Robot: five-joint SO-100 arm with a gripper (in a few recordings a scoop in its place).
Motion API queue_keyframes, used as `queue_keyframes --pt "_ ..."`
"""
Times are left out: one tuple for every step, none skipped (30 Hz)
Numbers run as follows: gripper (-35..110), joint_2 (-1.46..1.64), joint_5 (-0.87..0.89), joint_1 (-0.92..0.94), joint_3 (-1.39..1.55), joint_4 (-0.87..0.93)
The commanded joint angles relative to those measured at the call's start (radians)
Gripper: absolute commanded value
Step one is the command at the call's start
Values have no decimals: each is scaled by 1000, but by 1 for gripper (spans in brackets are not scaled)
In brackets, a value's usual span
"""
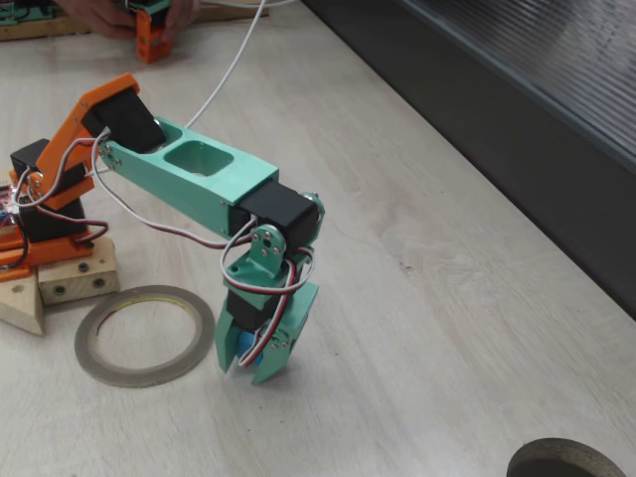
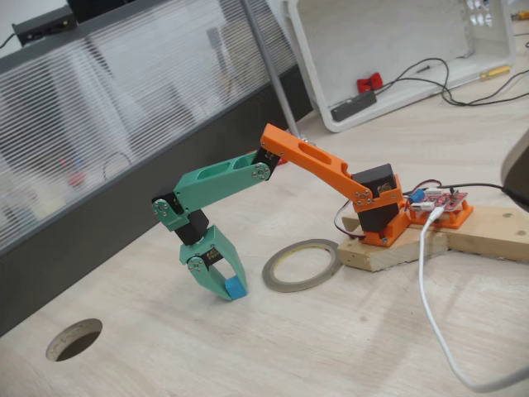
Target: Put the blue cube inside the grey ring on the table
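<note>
Jaws are clamping the blue cube (image 2: 236,288) low over the surface (image 1: 447,328), just beside the grey ring (image 1: 145,335), ready for carrying it inside.

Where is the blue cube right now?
In both fixed views the blue cube sits between the gripper fingers, just outside the grey ring.

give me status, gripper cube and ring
Gripper down at the table, shut on the blue cube. Cube outside the grey ring, just beside its rim. Nothing between cube and ring opening.
</note>
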Motion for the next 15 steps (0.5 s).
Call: queue_keyframes --pt "0 11 3 3 -5 -43" --pt "0 11 3 3 -5 -52" --pt "0 11 3 3 -5 -58" --pt "0 11 3 3 -5 -58" --pt "0 11 2 3 -5 -58" --pt "0 11 2 3 -5 -58" --pt "0 11 -2 3 -5 -58" --pt "0 11 -2 3 -5 -58" --pt "0 11 -2 3 -5 -58" --pt "0 12 0 3 -5 -58" --pt "0 18 0 3 -5 -58" --pt "0 21 0 3 -5 -58" --pt "0 23 0 3 -5 -58" --pt "0 25 0 3 -5 -58" --pt "0 25 0 3 -5 -58"
